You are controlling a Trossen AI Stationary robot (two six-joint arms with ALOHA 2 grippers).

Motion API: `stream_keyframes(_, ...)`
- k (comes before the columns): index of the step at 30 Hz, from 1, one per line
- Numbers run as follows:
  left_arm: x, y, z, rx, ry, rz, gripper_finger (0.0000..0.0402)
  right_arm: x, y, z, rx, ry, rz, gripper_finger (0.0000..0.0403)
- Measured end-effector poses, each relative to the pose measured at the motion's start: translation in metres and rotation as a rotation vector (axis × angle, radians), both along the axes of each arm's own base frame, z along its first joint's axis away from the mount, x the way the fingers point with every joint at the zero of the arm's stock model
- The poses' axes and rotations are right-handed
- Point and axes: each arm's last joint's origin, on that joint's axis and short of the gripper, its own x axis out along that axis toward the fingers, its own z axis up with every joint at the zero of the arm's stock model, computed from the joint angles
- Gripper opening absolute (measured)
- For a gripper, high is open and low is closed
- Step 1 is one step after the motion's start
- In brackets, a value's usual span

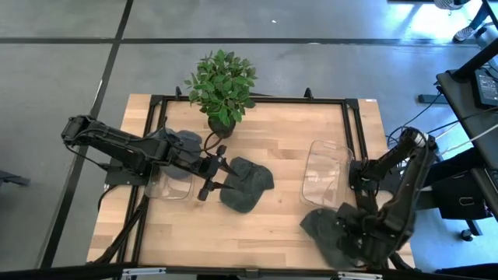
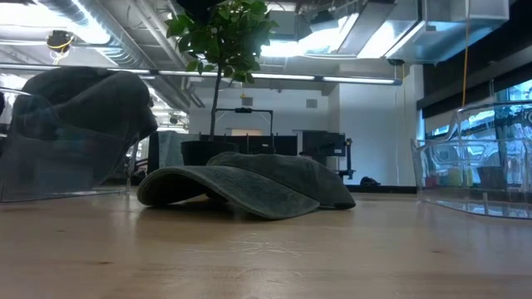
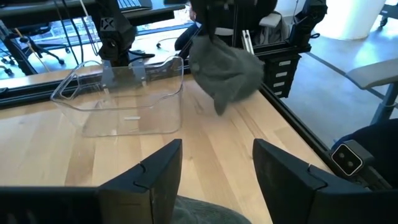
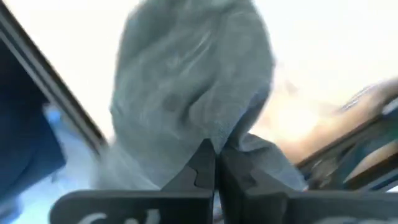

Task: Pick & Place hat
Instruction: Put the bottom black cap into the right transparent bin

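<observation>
Three dark grey hats show. One lies crown up on the table's middle [image 1: 247, 183] [image 2: 249, 187], resting on its brim and rim. My left gripper [image 1: 220, 166] [image 3: 214, 168] hovers open at this hat's left edge; the hat's cloth [image 3: 205, 211] shows low between its fingers. A second hat [image 1: 184, 142] [image 2: 83, 108] sits in the clear left bin. My right gripper [image 4: 216, 163] is shut on the third hat [image 1: 320, 230] [image 3: 227, 70] at the table's near right corner. My right gripper pinches a fold of the third hat's cloth [image 4: 214, 138] between its two shut fingers. The hat bunches up in the hold and, in the left wrist view, hangs down [image 3: 219, 102] just over the table's near right corner.
A clear bin [image 1: 325, 173] [image 2: 475, 162] [image 3: 124, 99] stands on the table's right side, just beyond the right arm. The left bin's wall [image 1: 167, 189] sits under the left arm. A potted plant [image 1: 222, 87] [image 2: 218, 50] stands at the far edge. Bare wood [image 1: 264, 233] lies near the front.
</observation>
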Motion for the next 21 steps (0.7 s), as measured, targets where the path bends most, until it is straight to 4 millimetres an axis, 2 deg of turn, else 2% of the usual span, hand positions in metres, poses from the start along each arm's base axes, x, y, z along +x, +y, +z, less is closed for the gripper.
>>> stream_keyframes(6,0.000,0.000,0.000,0.000,0.001,0.000,0.0195,0.000,-0.011,0.042,-0.166,-0.153,0.099,0.0002)
stream_keyframes(10,0.000,0.000,0.000,0.001,0.001,0.000,0.0195,0.004,-0.018,0.061,-0.266,-0.275,0.150,0.0002)
stream_keyframes(15,0.000,0.001,-0.002,0.010,0.015,0.003,0.0192,0.016,-0.028,0.075,-0.397,-0.388,0.217,0.0001)
stream_keyframes(21,0.004,0.014,0.006,0.012,-0.065,0.079,0.0195,0.028,-0.038,0.077,-0.485,-0.362,0.293,0.0001)
